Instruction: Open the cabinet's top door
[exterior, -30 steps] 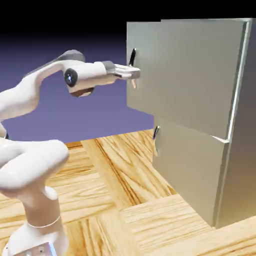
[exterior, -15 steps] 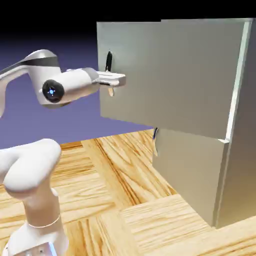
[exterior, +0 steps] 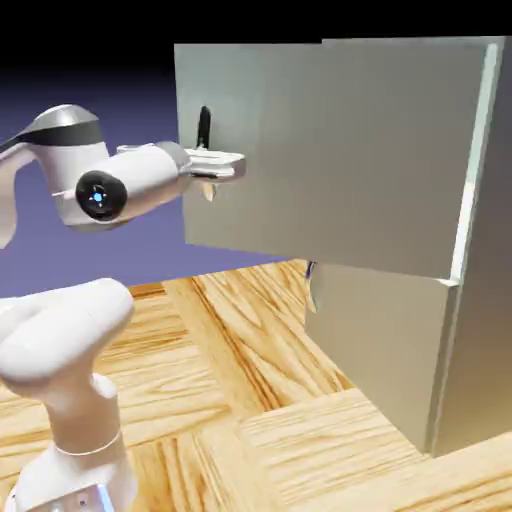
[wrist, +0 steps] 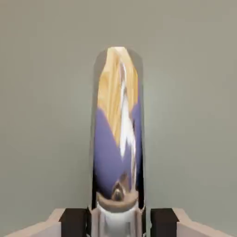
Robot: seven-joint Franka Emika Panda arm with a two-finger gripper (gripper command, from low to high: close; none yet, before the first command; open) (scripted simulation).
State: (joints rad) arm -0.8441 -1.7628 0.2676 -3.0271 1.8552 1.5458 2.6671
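From my screen, the open upper door point(exterior: 330, 150) hangs out past the lower door point(exterior: 375, 345), a wall across the middle that blocks any straight run back to the cabinet's upper part! There's free air off the panel's outer edge at the exterior view's left, and underneath it a way down over the wooden floor point(exterior: 230, 400), with the lower handle point(exterior: 313, 288) jutting into that lower space.
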